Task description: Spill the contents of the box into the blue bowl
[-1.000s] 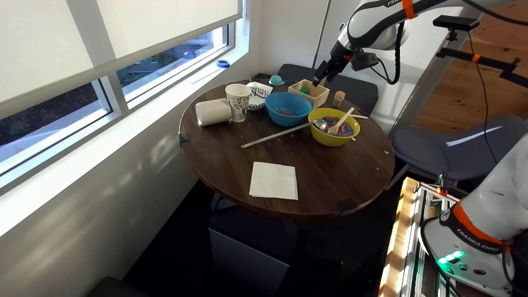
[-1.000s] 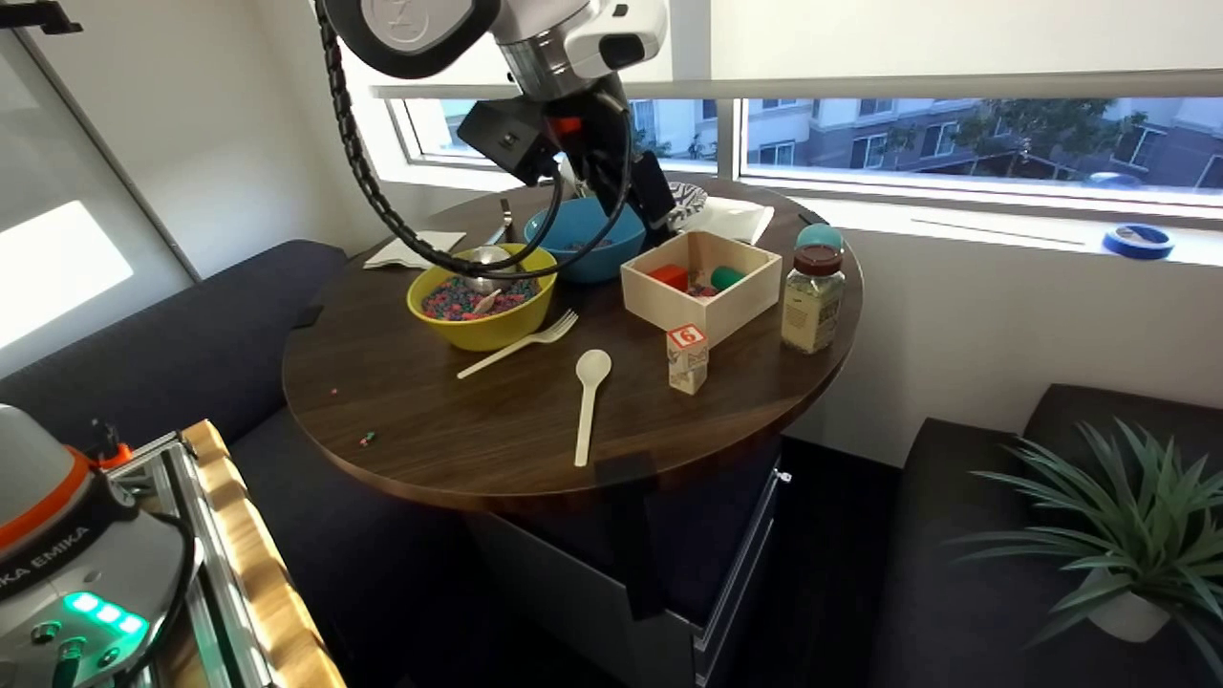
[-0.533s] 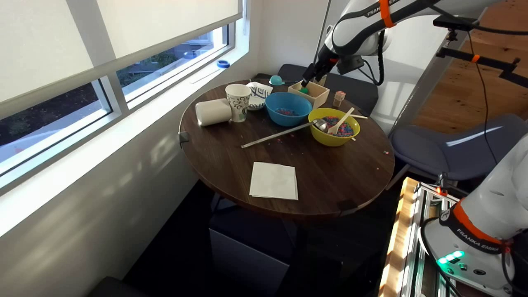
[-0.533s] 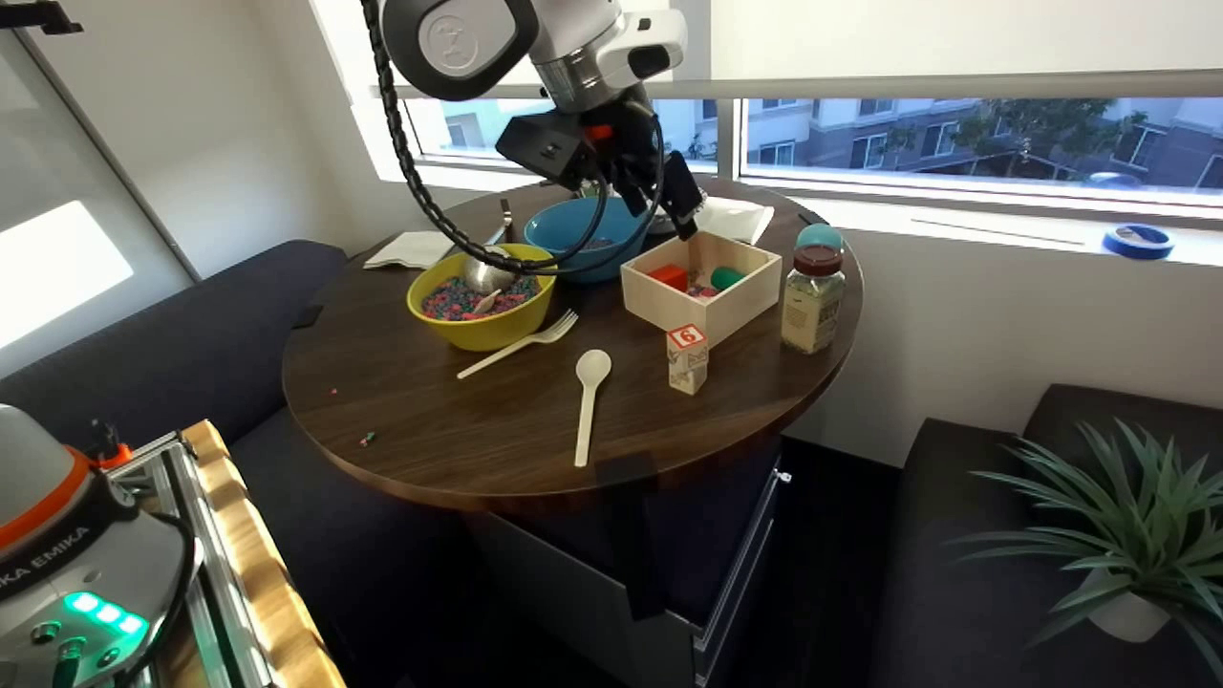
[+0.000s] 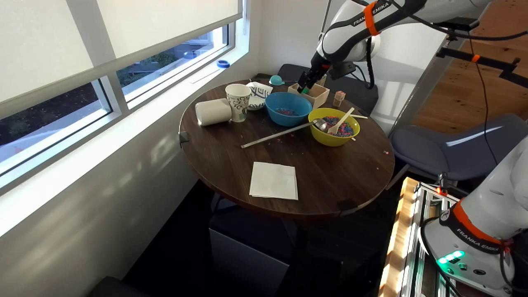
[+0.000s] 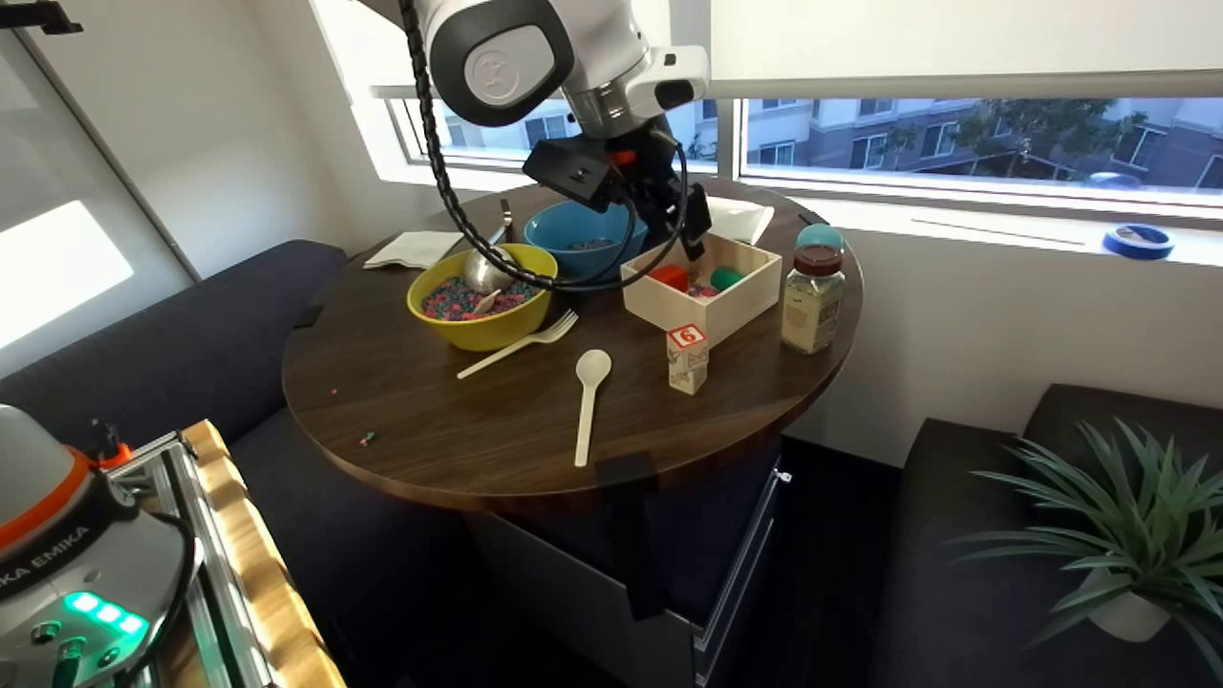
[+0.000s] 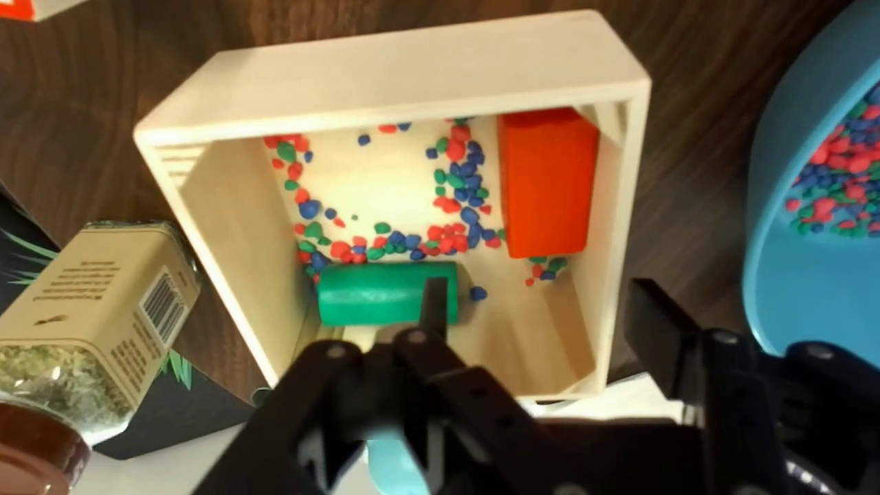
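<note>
The box (image 7: 412, 72) is pale wood and open-topped, and it stands upright on the table. Inside lie a green cylinder (image 7: 361, 295), an orange-red block (image 7: 550, 182) and scattered small red, green and blue pieces (image 7: 450, 237). Beside it is the blue bowl (image 5: 284, 119), with similar small pieces at its bottom. My gripper (image 7: 542, 295) is open and low over the box wall nearest the bowl. One finger (image 7: 433, 302) reaches over the box's inside, across the cylinder's end; the opposite finger hangs outside that wall. A gap shows between the wall and each finger.
A yellow bowl (image 5: 330, 139) holding pieces, a spoon and a ladle stands beside the blue bowl. Two stacked letter blocks (image 6: 688, 363) and a seasoning jar (image 6: 810, 311) are close to the box. A patterned paper cup (image 5: 238, 103) stands near the window side.
The arm has come down and across to the box. Its fingertips have gone from above the box to the level of its wall by the blue bowl. The objects have stayed put.
</note>
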`<state>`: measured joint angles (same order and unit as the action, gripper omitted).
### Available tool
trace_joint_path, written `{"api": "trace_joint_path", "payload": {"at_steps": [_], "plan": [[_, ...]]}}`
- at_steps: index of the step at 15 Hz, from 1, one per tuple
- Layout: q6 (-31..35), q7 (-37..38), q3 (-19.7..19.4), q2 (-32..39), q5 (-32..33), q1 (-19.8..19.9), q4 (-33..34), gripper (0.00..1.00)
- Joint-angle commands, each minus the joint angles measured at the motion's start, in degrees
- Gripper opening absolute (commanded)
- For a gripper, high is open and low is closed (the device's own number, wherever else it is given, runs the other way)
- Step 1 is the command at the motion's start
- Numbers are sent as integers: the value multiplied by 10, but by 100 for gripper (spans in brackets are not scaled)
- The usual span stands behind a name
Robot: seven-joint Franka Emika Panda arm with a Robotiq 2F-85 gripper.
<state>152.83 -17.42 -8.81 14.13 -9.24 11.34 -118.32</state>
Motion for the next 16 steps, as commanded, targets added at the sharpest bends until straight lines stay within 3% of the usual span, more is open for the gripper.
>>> {"api": "trace_joint_path", "payload": {"at_steps": [1,5,8,10,12,15,16], "plan": [[9,-12,21,17,-10,19,12,70],[10,-14,32,22,-11,23,16,68],[12,-14,36,26,-6,22,17,42],[14,-15,37,28,-6,23,17,34],[16,-14,38,30,-4,23,17,17],[18,-18,40,31,-6,26,16,2],[18,-18,40,30,-7,27,16,3]]}}
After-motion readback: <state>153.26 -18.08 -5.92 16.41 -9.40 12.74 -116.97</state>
